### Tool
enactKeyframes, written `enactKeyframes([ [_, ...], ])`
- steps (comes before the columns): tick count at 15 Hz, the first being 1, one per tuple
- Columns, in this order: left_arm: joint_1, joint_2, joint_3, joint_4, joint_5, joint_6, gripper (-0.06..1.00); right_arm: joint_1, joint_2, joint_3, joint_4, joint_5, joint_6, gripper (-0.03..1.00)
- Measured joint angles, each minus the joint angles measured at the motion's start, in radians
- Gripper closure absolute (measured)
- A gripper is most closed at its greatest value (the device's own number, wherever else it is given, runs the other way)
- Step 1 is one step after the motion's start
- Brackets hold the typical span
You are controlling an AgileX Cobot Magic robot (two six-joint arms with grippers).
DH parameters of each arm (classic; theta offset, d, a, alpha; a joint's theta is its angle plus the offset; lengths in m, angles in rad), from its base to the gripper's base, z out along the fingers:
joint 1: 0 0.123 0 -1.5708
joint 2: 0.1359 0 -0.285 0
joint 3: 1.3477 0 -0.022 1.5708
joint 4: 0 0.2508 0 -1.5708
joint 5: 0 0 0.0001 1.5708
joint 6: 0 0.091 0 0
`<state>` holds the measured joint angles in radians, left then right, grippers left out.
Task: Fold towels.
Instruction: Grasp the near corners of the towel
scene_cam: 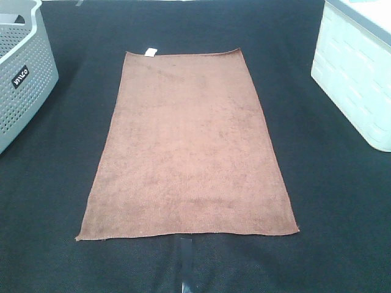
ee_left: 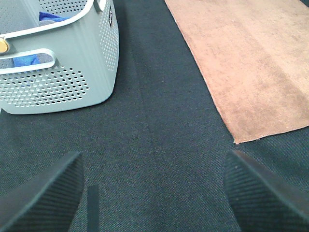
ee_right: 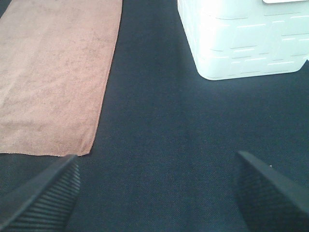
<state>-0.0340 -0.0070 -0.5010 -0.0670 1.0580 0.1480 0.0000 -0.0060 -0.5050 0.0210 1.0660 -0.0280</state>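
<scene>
Overhead and wrist views, towel laid out. The reddish-brown towel lies flat and fully spread at the middle of the dark table cover, its long sides running away from me and its near short edge closest to my base. A small white tag sits on the far short edge. A grey perforated basket stands on my left, well apart from the towel, and something blue shows inside it. A white bin stands on my right, also apart from the towel. A short glossy strip lies on the cover just before the near edge. My left pincer hangs over bare cover between basket and towel, near the towel's near left corner; its ribbed fingers are spread wide, with only dark cover between them. My right pincer hangs over bare cover beside the near right corner, its fingers likewise spread wide and gripping nothing. Neither pincer touches the towel.
</scene>
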Motion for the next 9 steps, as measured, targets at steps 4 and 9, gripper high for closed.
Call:
enactKeyframes([
  [4,0.0,0.0,0.0,0.0,0.0,0.0,0.18,0.0,0.0,0.0,0.0,0.0,0.0,0.16],
  [9,0.0,0.0,0.0,0.0,0.0,0.0,0.18,0.0,0.0,0.0,0.0,0.0,0.0,0.16],
])
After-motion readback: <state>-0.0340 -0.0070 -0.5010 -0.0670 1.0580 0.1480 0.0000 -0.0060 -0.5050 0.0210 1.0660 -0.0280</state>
